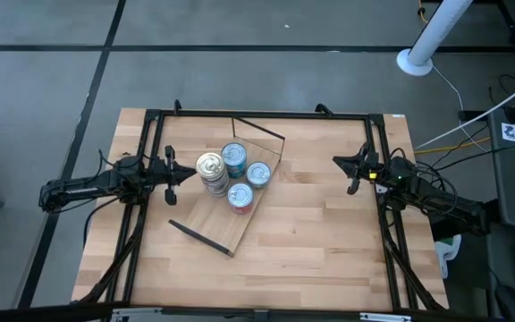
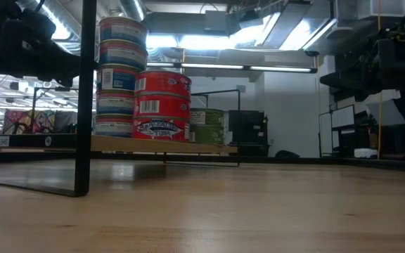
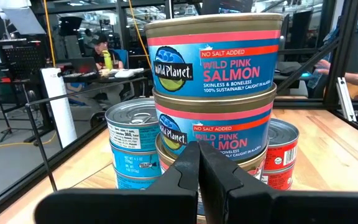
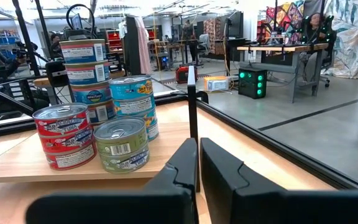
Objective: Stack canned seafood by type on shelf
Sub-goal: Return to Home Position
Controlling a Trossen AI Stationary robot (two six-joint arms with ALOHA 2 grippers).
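Slatted wooden tabletop point(image 1: 329, 241) from above: the plywood shelf point(image 1: 211, 220) lies skewed left of centre, carrying four can stacks. My left gripper point(image 1: 184, 173) sits just left of the gold-lidded salmon stack point(image 1: 211, 168), and my right gripper point(image 1: 351, 170) hangs well apart on the right.

At table height the salmon stack stands tallest, with the red tuna stack point(image 2: 162, 105) to its right and a green can point(image 2: 206, 126) beyond.

My left wrist shows my fingers point(image 3: 182, 177) pressed together on nothing, with salmon labels close ahead and blue tins point(image 3: 131, 146) beside them.

My right wrist shows its fingers point(image 4: 182, 165) together and empty too.

I judge I should draw my left arm straight back leftward before any swing, clear of that tall stack and the dark frame bar point(image 2: 85, 91).
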